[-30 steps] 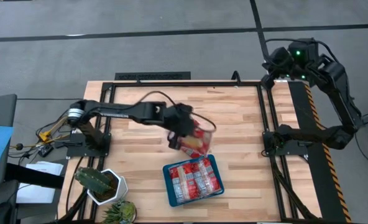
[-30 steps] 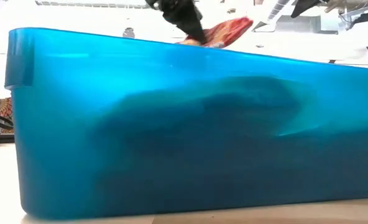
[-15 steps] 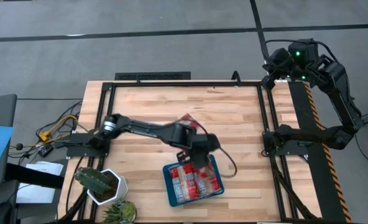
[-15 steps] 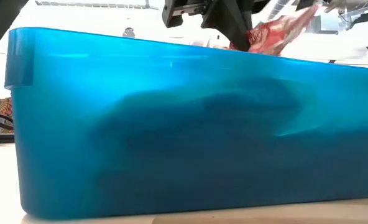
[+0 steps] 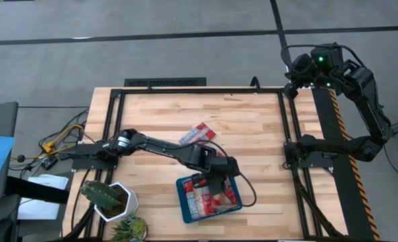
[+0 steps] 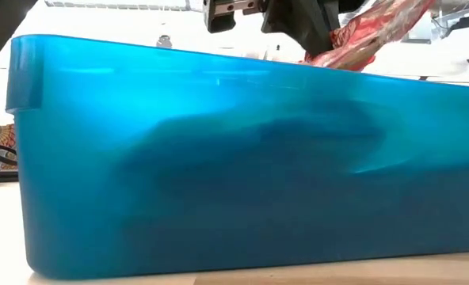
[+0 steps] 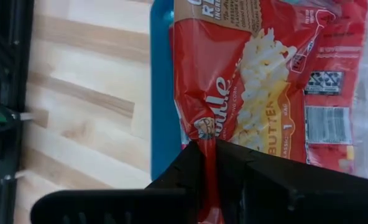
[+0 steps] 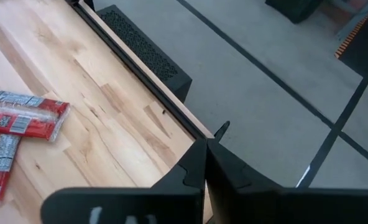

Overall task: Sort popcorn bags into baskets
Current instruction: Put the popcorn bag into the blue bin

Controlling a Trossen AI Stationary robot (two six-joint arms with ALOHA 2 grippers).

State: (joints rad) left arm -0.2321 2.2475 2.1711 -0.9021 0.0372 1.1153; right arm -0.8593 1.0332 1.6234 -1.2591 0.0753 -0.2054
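The left gripper (image 7: 210, 163) pinches one end of a popcorn bag (image 7: 246, 81), jaws clamped tight, over the teal tray (image 5: 183, 202), which holds more packets. Two packets (image 5: 197, 134) lie beyond the tray on bare wood. The right gripper (image 8: 205, 163), pressed shut, waits beyond the table's far corner.

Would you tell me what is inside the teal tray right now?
The teal tray holds several red popcorn bags. The left gripper, shut on another bag, covers part of them, so no exact count.
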